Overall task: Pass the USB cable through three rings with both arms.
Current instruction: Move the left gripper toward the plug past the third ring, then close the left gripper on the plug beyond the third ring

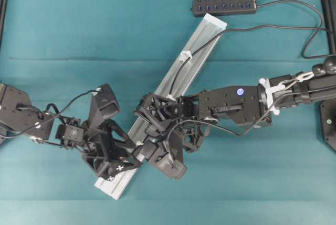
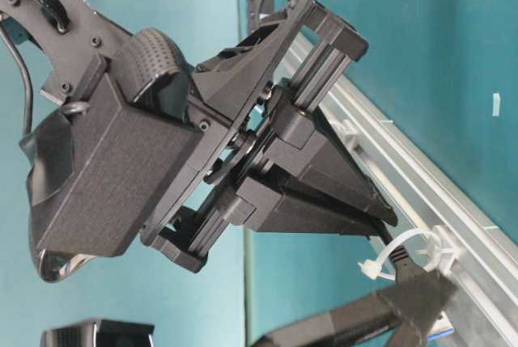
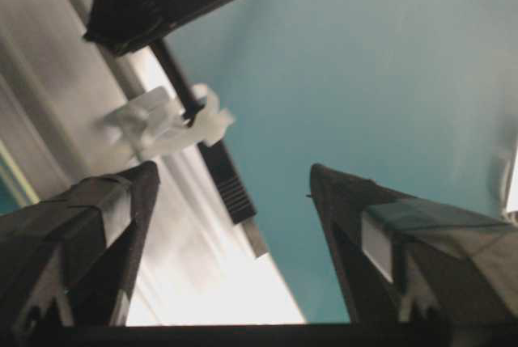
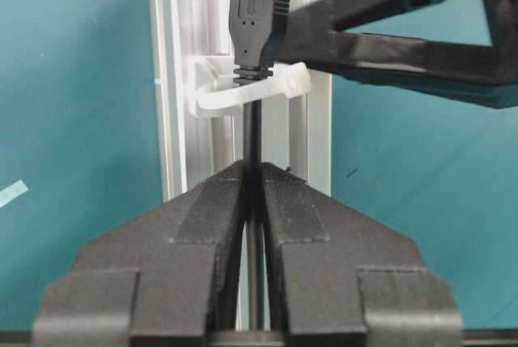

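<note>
The USB cable (image 1: 273,25) runs down the silver rail (image 1: 202,39) through the far ring (image 1: 185,55) and the middle ring (image 1: 170,97). My right gripper (image 4: 252,171) is shut on the cord just behind the near-end ring (image 4: 243,92). The plug (image 4: 259,15) sticks out past that ring. My left gripper (image 3: 233,171) stands open just beyond the ring (image 3: 162,124), one finger on each side of the plug (image 3: 229,189), not touching it. In the overhead view both grippers crowd the rail's lower end and nearly hide that ring.
A black multi-port hub (image 1: 224,5) lies at the back, beyond the rail's far end. The rail slants across the teal table (image 1: 63,36). Black frame posts (image 1: 328,4) stand at the right edge.
</note>
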`<state>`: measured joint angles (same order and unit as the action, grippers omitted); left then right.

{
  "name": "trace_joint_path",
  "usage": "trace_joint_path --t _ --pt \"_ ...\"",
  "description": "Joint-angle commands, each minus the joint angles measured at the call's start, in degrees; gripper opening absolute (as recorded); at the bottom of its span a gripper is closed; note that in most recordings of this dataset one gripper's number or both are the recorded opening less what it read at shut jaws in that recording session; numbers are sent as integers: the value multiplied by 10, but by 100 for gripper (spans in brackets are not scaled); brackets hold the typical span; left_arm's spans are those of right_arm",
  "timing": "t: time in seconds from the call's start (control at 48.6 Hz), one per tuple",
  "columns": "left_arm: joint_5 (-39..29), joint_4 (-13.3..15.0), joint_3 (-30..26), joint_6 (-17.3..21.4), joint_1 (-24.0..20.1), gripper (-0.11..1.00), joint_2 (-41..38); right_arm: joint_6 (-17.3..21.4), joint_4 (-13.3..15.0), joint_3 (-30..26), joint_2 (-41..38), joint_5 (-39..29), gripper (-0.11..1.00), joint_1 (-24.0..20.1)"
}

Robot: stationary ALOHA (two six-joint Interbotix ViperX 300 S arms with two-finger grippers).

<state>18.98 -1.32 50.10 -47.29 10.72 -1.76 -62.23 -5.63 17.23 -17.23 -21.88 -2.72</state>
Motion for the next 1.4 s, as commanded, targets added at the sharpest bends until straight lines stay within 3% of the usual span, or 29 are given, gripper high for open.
trace_joint_path --t 0.0,0.062,0.247,0.288,0.473,1.091,1.214,1.379 --pt "4 -2 -15 1 1 79 -1 4 -3 -6 -3 3 10 -3" --pt "-1 -2 -20 0 1 71 -3 4 -3 -6 -3 3 10 -3" --pt "-28 -2 -28 -1 1 23 -6 4 -3 -4 -1 1 10 -3" --pt "-39 -2 -29 -2 1 17 -6 4 -3 -4 -1 1 10 -3" --pt "-71 -2 -28 -22 2 12 -4 4 -3 -2 0 1 10 -3" --pt "-71 -2 -33 -24 1 11 -4 4 -3 0 2 1 11 0" --pt "-71 -2 -33 -24 2 11 -4 4 -3 1 8 -1 34 0" --pt "-71 -2 -32 -25 1 11 -3 4 -3 1 12 -1 80 1"
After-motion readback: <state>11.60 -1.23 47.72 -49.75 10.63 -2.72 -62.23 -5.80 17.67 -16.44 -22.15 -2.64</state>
